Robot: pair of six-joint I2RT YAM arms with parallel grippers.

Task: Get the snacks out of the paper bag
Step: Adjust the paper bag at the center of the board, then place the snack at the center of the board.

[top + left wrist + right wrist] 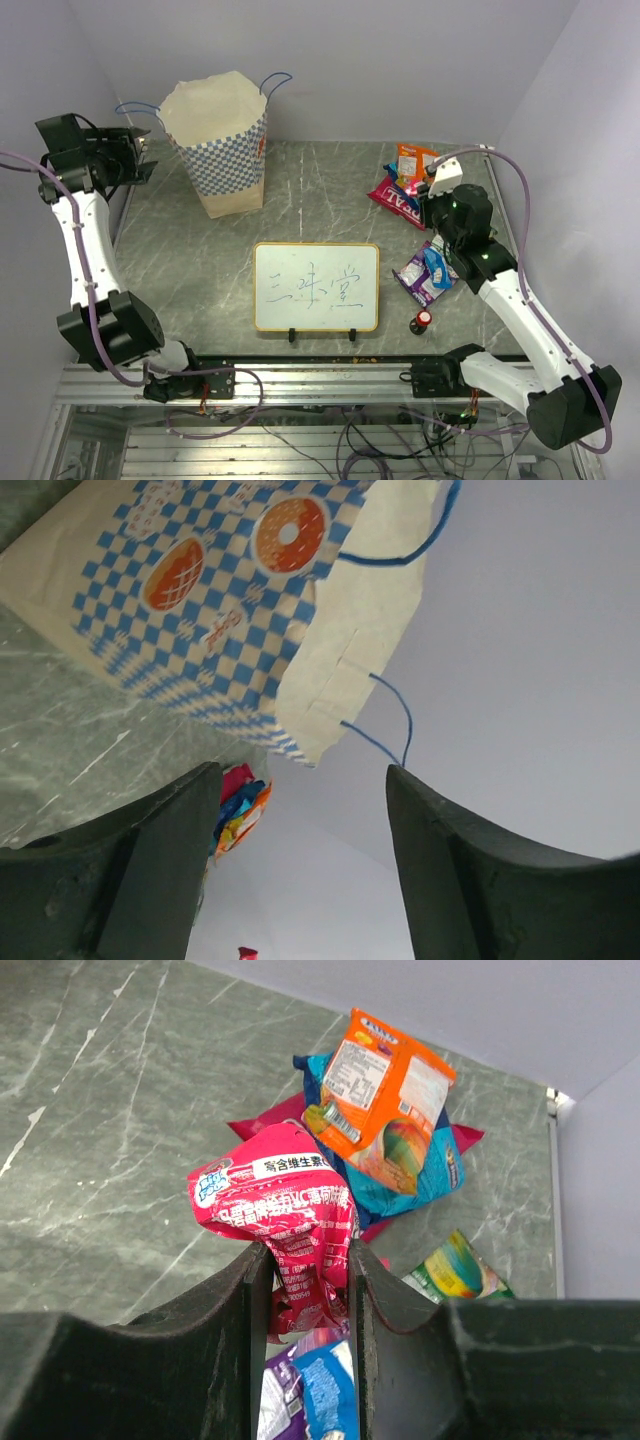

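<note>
The paper bag (225,150) stands upright at the back left, tan with a blue-white checkered band; it also shows in the left wrist view (250,600). My left gripper (300,830) is open and empty, left of the bag (140,162), near its blue cord handle (395,710). My right gripper (305,1270) is shut on a red snack packet (285,1220), held high above a pile at the back right (405,190). The pile holds an orange packet (385,1080), a blue one (420,1175) and a red one (455,1270). A purple-blue packet (300,1390) lies under the jaws.
A framed whiteboard (316,287) stands at the front middle of the grey marble table (320,190). A small red-capped black knob (424,320) stands right of it. Walls close the table in at the back and both sides.
</note>
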